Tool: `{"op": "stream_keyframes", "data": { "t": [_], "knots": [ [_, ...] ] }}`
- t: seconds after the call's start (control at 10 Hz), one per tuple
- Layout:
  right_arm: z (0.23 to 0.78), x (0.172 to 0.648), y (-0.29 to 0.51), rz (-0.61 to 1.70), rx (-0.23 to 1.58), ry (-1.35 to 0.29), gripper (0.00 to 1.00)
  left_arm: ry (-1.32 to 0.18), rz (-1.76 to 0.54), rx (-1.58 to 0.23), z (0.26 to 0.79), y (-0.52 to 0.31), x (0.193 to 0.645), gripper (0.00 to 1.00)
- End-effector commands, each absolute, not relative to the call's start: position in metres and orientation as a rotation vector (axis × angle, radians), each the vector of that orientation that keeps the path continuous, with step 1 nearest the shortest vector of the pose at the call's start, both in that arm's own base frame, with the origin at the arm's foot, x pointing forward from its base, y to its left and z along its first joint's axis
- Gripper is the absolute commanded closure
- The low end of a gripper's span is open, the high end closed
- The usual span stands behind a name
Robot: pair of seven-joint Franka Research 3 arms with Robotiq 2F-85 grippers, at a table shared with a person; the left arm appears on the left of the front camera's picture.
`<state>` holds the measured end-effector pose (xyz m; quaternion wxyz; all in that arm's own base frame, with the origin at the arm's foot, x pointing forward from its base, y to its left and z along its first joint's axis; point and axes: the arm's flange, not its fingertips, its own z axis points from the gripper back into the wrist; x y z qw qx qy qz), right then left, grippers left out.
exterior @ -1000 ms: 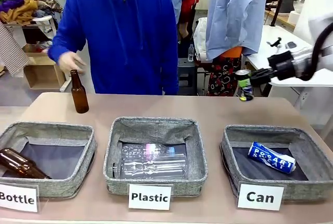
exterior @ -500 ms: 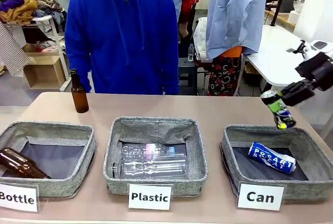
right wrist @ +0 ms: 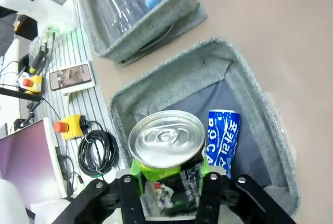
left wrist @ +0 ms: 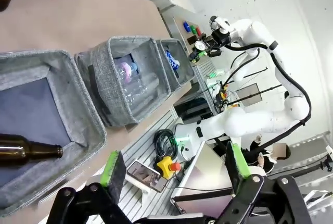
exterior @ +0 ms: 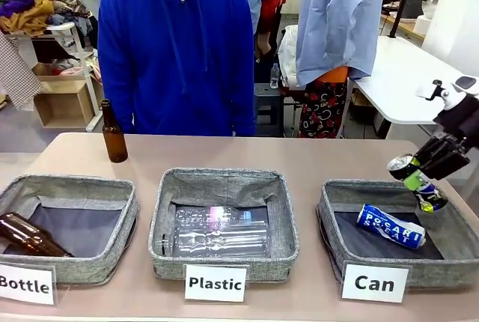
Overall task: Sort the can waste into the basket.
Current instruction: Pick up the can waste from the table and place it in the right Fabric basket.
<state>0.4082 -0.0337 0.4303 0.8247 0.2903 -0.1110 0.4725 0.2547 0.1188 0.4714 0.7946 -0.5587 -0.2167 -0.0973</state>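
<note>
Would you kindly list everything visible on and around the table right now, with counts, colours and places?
Baskets: three, grey woven, in a row; Bottle basket, Plastic basket, Can basket.
White cards: three, along the near edge, under each basket.
Blue can: one, lying in the Can basket.
Dark can: one, dark grey and silver, tilted above the Can basket, in the right tool.
Brown bottles: two; one upright on the far left of the table, one lying in the Bottle basket.
Clear plastic bottles: in the Plastic basket; count unclear.
Person: one, blue hoodie, at the far side.
Right tool: shut on the dark can.
Left tool: open, holding nothing.
</note>
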Motion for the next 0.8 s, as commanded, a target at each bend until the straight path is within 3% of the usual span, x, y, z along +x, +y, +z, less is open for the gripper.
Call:
{"op": "stream_keyframes", "data": {
  "t": [0.0, 0.7],
  "knots": [
    [0.427, 0.412, -0.033, 0.981, 0.604, -0.21, 0.0, -0.462, -0.198, -1.223, 0.472, 0.115, 0.255, 0.0],
    [0.434, 0.435, -0.006, 0.893, 0.74, -0.259, 0.0, -0.462, -0.198, -1.223, 0.472, 0.115, 0.255, 0.0]
  ]
}}
